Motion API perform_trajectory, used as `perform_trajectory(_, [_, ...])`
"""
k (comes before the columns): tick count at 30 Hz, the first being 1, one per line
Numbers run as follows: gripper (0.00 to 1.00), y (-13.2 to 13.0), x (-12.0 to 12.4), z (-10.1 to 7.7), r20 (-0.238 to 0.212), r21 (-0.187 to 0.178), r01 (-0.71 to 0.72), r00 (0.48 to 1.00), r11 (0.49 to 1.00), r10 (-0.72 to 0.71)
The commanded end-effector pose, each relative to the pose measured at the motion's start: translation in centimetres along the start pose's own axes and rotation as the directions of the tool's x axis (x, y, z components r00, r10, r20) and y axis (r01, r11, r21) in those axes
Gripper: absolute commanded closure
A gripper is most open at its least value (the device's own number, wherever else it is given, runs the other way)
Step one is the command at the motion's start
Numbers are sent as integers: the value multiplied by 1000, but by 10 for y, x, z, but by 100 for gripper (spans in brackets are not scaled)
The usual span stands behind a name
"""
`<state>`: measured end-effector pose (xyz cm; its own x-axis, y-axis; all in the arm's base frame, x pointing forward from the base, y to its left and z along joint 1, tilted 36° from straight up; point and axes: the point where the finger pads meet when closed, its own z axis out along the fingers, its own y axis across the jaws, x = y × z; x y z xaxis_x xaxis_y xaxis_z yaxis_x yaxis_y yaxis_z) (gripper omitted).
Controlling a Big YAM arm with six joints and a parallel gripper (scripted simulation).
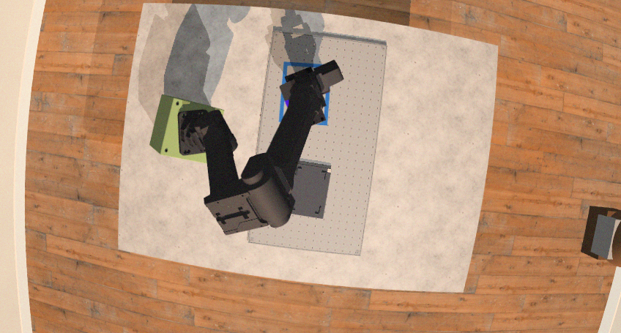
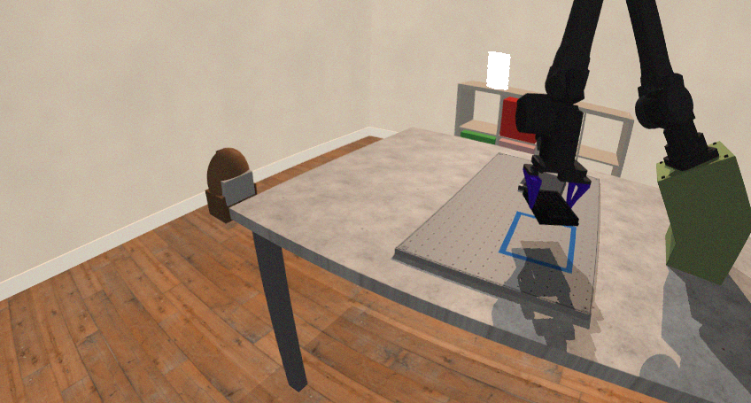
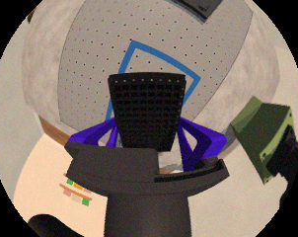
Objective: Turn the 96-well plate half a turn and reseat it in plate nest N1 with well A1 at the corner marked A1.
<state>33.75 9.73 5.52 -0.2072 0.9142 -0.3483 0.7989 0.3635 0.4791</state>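
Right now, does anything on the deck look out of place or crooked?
Only the plate: it is off its nest, gripped in the hand and held in the air above the blue outline, skewed to its sides. Nothing looks spilled or damaged.

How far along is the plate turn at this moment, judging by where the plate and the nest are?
Done: the black 96-well plate is out of the dark grey plate nest, which sits bare. In hand: the gripper with blue fingers is shut on the plate, holding it in the air above the blue taped outline on the perforated grey deck. Left: setting it down or finishing the half turn, then seating it flat in the nest with its cut corner at the marked corner.
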Motion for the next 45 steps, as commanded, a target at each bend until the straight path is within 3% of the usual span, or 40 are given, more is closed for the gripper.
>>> perform_trajectory(1, [100, 2, -2, 6, 5, -2, -1, 1000, 1000, 1])
perform_trajectory(45, [100, 1, -3, 32, 5, 0, 0, 1000, 1000, 0])
